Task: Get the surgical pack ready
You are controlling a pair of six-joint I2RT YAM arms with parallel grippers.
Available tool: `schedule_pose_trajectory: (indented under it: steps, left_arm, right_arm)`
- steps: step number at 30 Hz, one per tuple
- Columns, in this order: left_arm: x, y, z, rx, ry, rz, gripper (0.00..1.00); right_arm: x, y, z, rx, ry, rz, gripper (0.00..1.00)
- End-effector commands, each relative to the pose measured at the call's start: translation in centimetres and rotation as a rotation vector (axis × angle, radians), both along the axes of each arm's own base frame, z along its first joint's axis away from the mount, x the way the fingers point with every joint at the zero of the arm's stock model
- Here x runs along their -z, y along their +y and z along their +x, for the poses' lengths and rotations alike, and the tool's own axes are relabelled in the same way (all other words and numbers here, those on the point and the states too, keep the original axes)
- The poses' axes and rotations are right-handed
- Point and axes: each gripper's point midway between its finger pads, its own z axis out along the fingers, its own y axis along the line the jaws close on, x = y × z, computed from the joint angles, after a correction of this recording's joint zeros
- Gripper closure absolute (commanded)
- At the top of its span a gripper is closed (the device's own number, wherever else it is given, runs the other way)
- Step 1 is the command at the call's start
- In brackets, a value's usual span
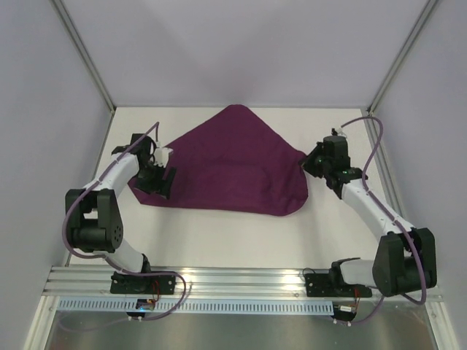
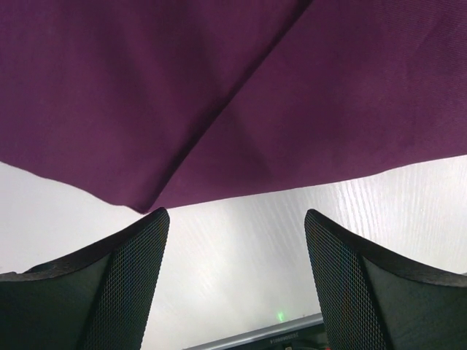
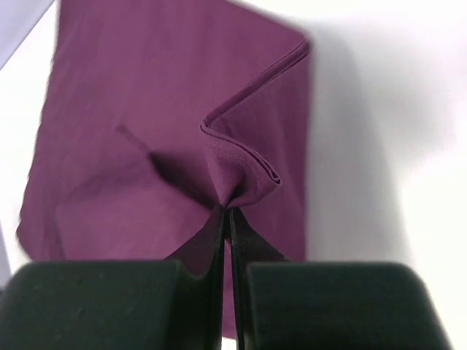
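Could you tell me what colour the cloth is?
The cloth is plain deep purple; left wrist view shows it best.

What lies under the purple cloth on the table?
Only the white table shows around the purple cloth. A low bulge near its middle hints at something beneath, but the fabric covers it fully.

The purple cloth [image 2: 219,87] runs off the left wrist view's top and sides, and its far edge is blurred in the right wrist view.

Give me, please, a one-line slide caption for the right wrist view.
Right gripper shut on a pinched fold of the purple cloth spread on the white table.
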Motion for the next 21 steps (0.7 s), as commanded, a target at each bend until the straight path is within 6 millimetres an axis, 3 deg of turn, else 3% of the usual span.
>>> schedule_pose_trajectory:
  steps: [1, 5, 7, 12, 15, 16, 21]
  left_arm:
    - [0.8, -0.4, 0.5, 0.039, 0.017, 0.024, 0.16]
    - [1.8, -0.2, 1.3, 0.028, 0.027, 0.038, 0.16]
    - [2.3, -0.6, 1.6, 0.043, 0.046, 0.031, 0.16]
    - [3.0, -1.4, 2.5, 0.059, 0.053, 0.004, 0.16]
    - [3.5, -1.5, 3.3, 0.061, 0.052, 0.022, 0.16]
    - [3.6, -1.4, 3.4, 0.058, 0.055, 0.027, 0.16]
    - [4.3, -1.8, 4.2, 0.075, 0.041, 0.053, 0.16]
  right_arm:
    - [-3.3, 4.2, 1.3, -0.036, -0.076, 0.01, 0.99]
    - [-6.0, 12.6, 1.3, -0.18, -0.141, 0.024, 0.99]
    - [-7.3, 15.6, 2.3, -0.211, -0.171, 0.036, 0.99]
    - [-7.0, 24.2, 3.1, -0.319, -0.176, 0.075, 0.99]
    - [-7.1, 27.2, 3.4, -0.335, -0.18, 0.117, 1.0]
    - [-6.0, 28.4, 3.4, -0.342, -0.161, 0.126, 0.99]
    - [-4.2, 32.2, 3.5, -0.36, -0.133, 0.16, 1.0]
